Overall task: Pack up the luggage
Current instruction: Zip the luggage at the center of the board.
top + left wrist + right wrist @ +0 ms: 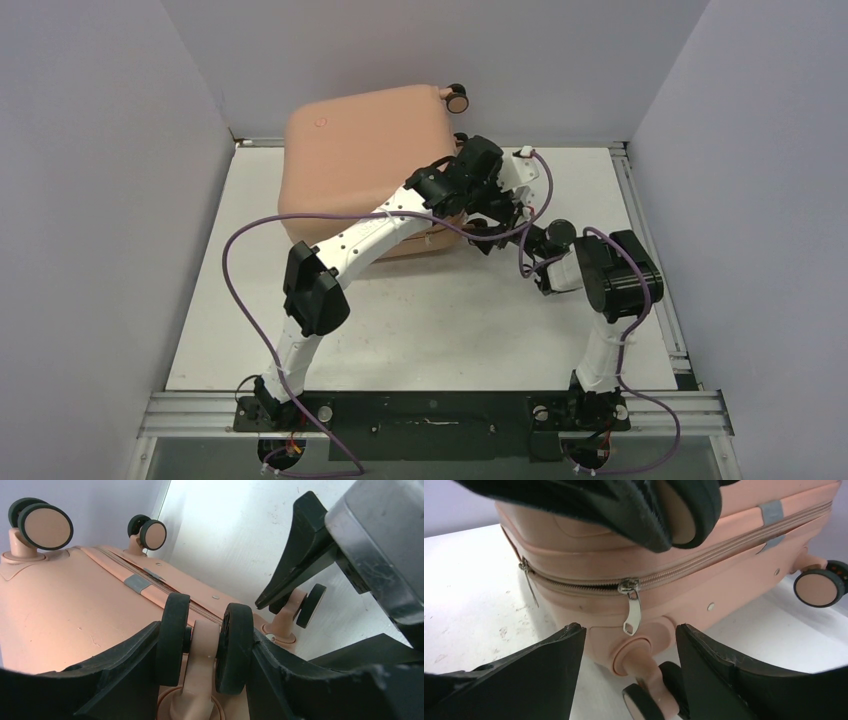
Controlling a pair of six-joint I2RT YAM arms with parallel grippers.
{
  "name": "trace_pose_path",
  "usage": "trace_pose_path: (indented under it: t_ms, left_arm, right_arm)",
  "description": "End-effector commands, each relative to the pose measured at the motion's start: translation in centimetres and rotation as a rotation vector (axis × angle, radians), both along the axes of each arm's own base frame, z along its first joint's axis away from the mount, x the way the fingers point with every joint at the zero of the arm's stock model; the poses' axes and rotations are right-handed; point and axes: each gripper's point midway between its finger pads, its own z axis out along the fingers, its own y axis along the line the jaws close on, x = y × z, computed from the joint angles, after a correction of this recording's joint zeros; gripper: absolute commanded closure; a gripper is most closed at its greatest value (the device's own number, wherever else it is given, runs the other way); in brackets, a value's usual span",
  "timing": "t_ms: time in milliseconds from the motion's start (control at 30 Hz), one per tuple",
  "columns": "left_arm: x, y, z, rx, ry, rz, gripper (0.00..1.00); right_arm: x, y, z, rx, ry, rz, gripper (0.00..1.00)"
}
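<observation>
— Where is the luggage (360,150)?
— On the table (450,330), at the far side and left of centre, close to the back wall. It lies on one broad shell. The other broad face is up, with a small red logo (321,117) on it, and the wheeled end is turned to the right. The two shells are together.
— And the left arm?
— It reaches across to that wheeled end. The left fingers (125,670) are closed on a twin wheel (235,645), one finger against the outside of each black tyre, with the peach stem between the tyres.
— Is that real contact?
— Yes, in the left wrist view both fingers touch the tyres. Beyond them two more wheels (47,525) stand up at the far edge, and another wheel (310,605) sits lower right.
— What about the right fingers (539,680)?
— They stand well apart and hold nothing. They are low at the near right corner of the case, well clear of the table, one on each side of a wheel stem (639,655). I cannot tell whether the right-hand finger brushes that wheel.
— Anything between them?
— A silver zip pull (631,612) hangs from the zip line just above that stem. A second pull (528,577) hangs at the corner to the left, and a grey tab (771,511) crosses the seam further right
</observation>
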Motion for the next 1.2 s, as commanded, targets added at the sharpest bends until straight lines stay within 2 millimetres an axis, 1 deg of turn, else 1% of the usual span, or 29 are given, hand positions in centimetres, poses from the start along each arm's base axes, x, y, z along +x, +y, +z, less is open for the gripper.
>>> trace_pose_path:
  t_ms: [0, 100, 233, 267, 300, 333, 367, 433, 500, 567, 600, 633, 800, 867, 967, 1167]
  left_arm:
    - [0.2, 5.4, 23.9, -0.540, -0.388, 0.190, 1.00]
    - [0.2, 5.3, 23.8, -0.540, -0.386, 0.187, 1.00]
    - [0.3, 5.2, 23.6, -0.539, -0.380, 0.187, 1.00]
    - [0.3, 5.1, 23.5, -0.538, -0.379, 0.188, 1.00]
    - [0.3, 5.1, 23.5, -0.538, -0.379, 0.188, 1.00]
    - [0.3, 5.0, 23.4, -0.538, -0.377, 0.186, 1.00]
    - [0.4, 4.9, 23.4, -0.536, -0.376, 0.187, 1.00]
    - [0.4, 4.9, 23.3, -0.534, -0.375, 0.187, 1.00]
    - [0.4, 4.9, 23.3, -0.533, -0.375, 0.187, 1.00]
    - [0.4, 4.8, 23.3, -0.534, -0.375, 0.186, 1.00]
    - [0.3, 4.8, 23.2, -0.534, -0.374, 0.185, 1.00]
    - [0.3, 4.7, 23.2, -0.533, -0.373, 0.184, 1.00]
    - [0.2, 4.5, 23.2, -0.532, -0.374, 0.183, 1.00]
    - [0.2, 4.4, 23.1, -0.533, -0.376, 0.186, 1.00]
    - [0.6, 4.4, 22.9, -0.531, -0.383, 0.200, 1.00]
    - [1.3, 4.0, 23.3, -0.557, -0.399, 0.214, 1.00]
  right_arm:
    - [0.5, 0.6, 6.3, 0.086, -0.289, -0.014, 0.33]
    - [0.5, 1.2, 6.2, 0.084, -0.290, 0.018, 0.34]
    - [-0.6, 2.4, 6.5, 0.064, -0.322, 0.092, 0.39]
    - [-0.9, 2.7, 6.5, 0.059, -0.327, 0.117, 0.42]
    - [-1.1, 3.0, 6.5, 0.055, -0.329, 0.138, 0.48]
    - [-1.5, 3.4, 6.3, 0.048, -0.330, 0.169, 0.57]
    - [-1.7, 3.7, 6.4, 0.043, -0.335, 0.194, 0.63]
    - [-2.1, 4.0, 6.4, 0.040, -0.337, 0.215, 0.67]
    - [-2.4, 4.2, 6.4, 0.031, -0.360, 0.225, 0.78]
    - [-2.5, 4.3, 6.4, 0.032, -0.354, 0.232, 0.85]
    - [-2.4, 4.4, 6.5, 0.034, -0.356, 0.233, 0.91]
    - [-2.4, 4.4, 6.5, 0.035, -0.351, 0.233, 0.94]
    - [-2.3, 4.5, 6.4, 0.050, -0.325, 0.222, 0.95]
    - [-2.7, 4.6, 6.4, 0.048, -0.326, 0.228, 0.95]
    - [-3.9, 4.7, 6.3, 0.037, -0.335, 0.250, 0.95]
    - [-6.9, 5.9, 5.9, 0.023, -0.335, 0.324, 0.95]
